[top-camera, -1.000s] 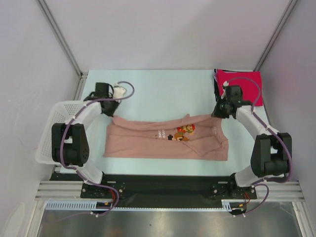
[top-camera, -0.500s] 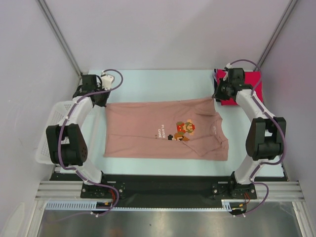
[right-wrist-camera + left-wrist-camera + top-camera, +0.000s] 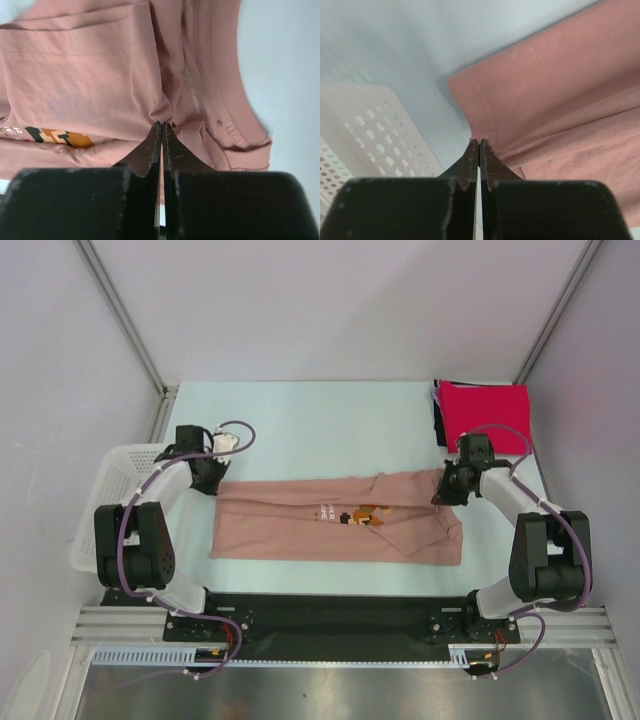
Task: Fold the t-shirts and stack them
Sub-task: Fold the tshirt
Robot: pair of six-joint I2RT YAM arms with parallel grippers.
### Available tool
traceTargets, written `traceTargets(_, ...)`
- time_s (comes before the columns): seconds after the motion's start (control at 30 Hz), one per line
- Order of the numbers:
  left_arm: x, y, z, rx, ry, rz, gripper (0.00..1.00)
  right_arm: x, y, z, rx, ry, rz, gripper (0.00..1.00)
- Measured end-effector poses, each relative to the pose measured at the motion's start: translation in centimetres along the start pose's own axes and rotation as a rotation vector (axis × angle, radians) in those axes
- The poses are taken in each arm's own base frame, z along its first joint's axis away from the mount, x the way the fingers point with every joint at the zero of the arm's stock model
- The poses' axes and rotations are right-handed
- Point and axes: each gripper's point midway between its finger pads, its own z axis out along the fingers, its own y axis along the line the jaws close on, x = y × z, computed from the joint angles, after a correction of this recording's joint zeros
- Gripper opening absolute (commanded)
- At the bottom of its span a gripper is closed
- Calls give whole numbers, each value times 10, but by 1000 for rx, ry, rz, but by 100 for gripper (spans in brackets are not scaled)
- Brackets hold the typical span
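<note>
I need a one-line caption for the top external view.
Left end effector and right end effector hold the half-folded dusty-pink cloth t-shirt; a folded bright red t-shirt lies at far right.

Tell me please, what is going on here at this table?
Two robot arms are folding a pink t-shirt that lies on the table. The left gripper is shut on a corner of its hem, and the right gripper is shut on cloth near the collar. The far edge is held over the middle, so the print is partly covered; the fold is not finished. A folded red shirt lies on a black shirt in the far right corner. A white basket stands at the left.
</note>
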Motion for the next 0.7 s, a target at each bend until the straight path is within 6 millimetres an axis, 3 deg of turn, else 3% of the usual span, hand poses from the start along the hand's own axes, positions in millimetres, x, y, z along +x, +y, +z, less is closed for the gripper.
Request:
traceTargets(0.1,4,-1,2,0,12,9,0,17,-5,3,9,41,25,0)
traceTargets(0.47,10,-2,7,4,44,16,2,35,-1,0,20,65,29,3)
traceTargets(0.67,14,-4,6,10,59,17,12,35,-10,-4,39,57,59,3)
traceTargets(0.7,14,-4,5,10,61,17,18,34,-11,-5,40,53,61,3)
